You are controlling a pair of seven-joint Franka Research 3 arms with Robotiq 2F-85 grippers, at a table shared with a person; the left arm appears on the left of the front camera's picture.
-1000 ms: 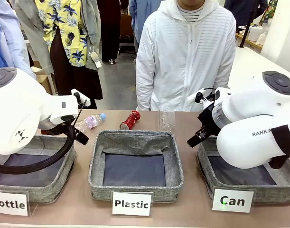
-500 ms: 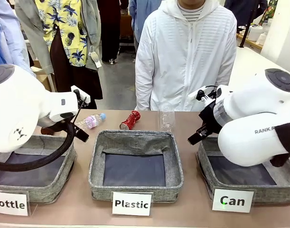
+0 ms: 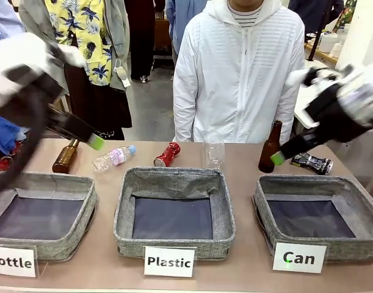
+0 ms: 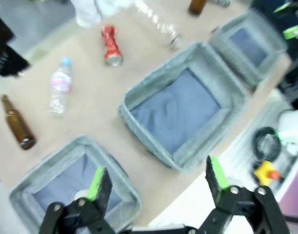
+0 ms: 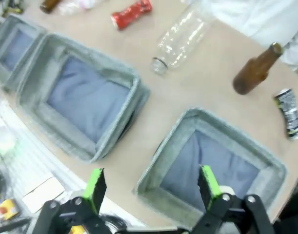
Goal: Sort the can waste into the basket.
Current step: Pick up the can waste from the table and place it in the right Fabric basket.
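— Grey felt basket (image 3: pixel 314 180), white sign (image 3: pixel 299 257) on its front reads "Can". Where are the cans?
— Black-and-silver can (image 3: pixel 311 162) lies just behind the basket's far rim, with a narrow strip of bare table between. Its print is unreadable. Red can (image 3: pixel 167 154) is well left of the basket, past its far edge.
— Obstacles?
— Brown bottle (image 3: pixel 270 148) stands upright just off the basket's far left corner.
— Pincers?
— Right gripper (image 5: pixel 150 176) is above the basket, jaws wide, gripping nothing. Left gripper (image 4: pixel 156 173) is far left of the basket, jaws also wide with nothing between.
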